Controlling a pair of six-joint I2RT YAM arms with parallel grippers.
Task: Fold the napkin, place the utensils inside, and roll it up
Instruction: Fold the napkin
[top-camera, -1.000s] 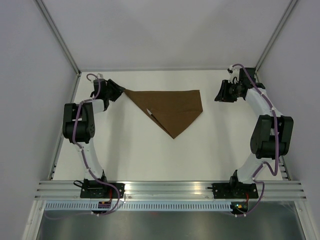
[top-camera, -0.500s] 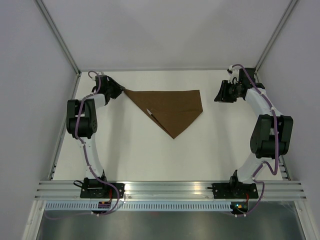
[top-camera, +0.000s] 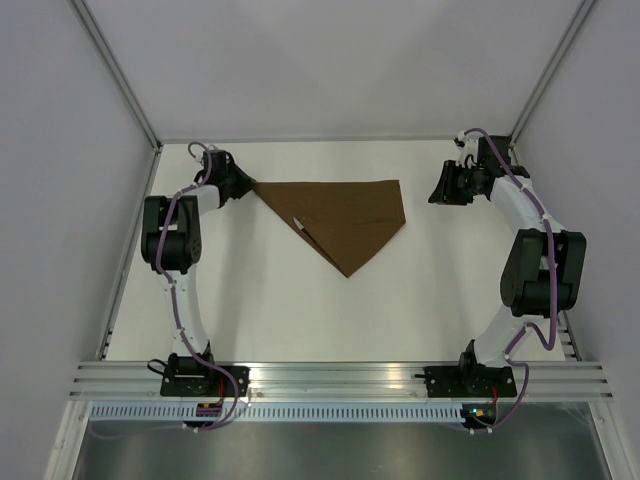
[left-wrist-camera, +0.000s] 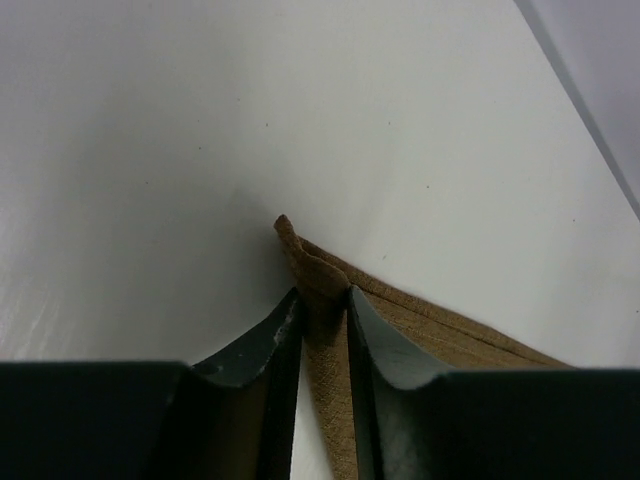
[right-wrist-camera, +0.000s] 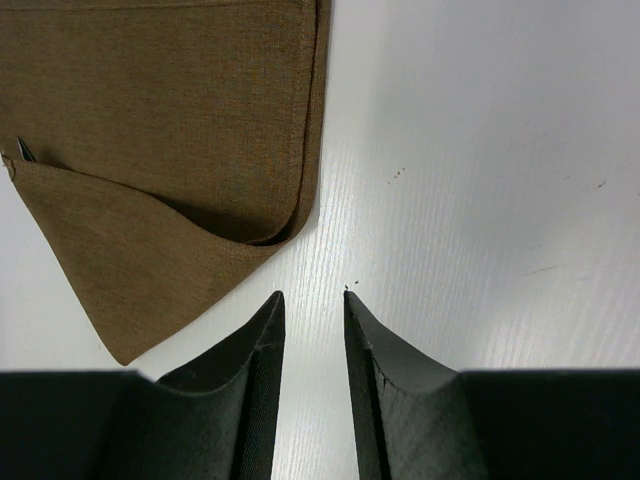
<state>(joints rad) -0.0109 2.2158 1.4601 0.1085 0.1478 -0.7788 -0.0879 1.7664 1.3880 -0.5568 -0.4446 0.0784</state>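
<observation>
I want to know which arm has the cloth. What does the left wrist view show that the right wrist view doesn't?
Only the left wrist view: the left gripper closed on a corner of the napkin, the tip bunched up in its grip. Only the right wrist view: the right gripper open over bare table, holding nothing, beside the napkin's folded edge, with the tip of the knife peeking from the fold. Both: the brown napkin lying on the white table.

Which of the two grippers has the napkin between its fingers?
The left gripper, closed on a corner of the napkin; the right gripper is over bare table, holding nothing.
</observation>
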